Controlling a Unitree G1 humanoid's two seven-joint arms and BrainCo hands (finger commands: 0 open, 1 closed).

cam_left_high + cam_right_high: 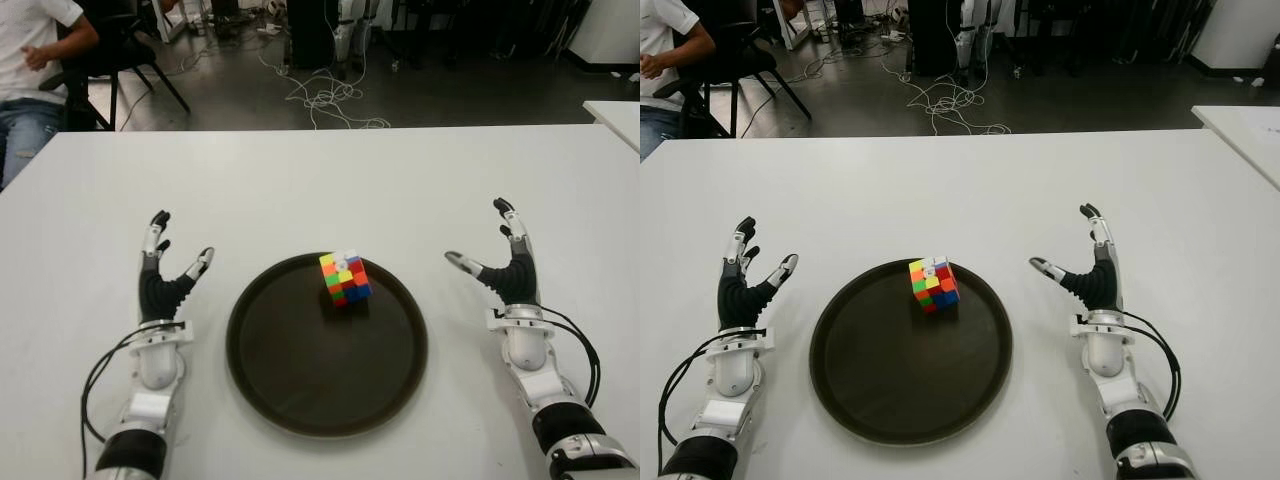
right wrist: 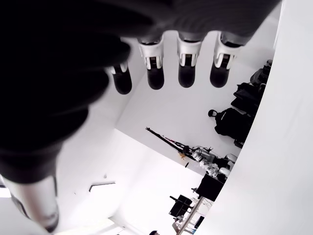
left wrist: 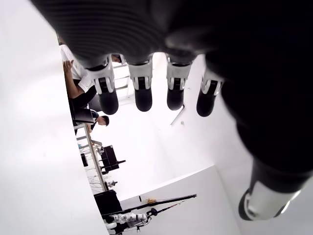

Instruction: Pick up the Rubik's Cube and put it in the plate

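The Rubik's Cube (image 1: 345, 278) is sitting inside the dark round plate (image 1: 270, 385), so placement looks finished; the left hand (image 1: 165, 275) and right hand (image 1: 505, 265) are flanking it on the white surface (image 1: 300, 180), fingers spread, holding nothing.

One Rubik's Cube (image 1: 345, 278), one dark plate (image 1: 270, 380), one white table (image 1: 300, 190), two robot hands, left robot hand (image 1: 165, 275), right robot hand (image 1: 505, 265)

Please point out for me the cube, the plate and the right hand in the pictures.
cube (image 1: 345, 278), left eye view, on its front coloured face.
plate (image 1: 300, 380), left eye view, on a bare part of its dark floor.
right hand (image 1: 512, 275), left eye view, on the palm.
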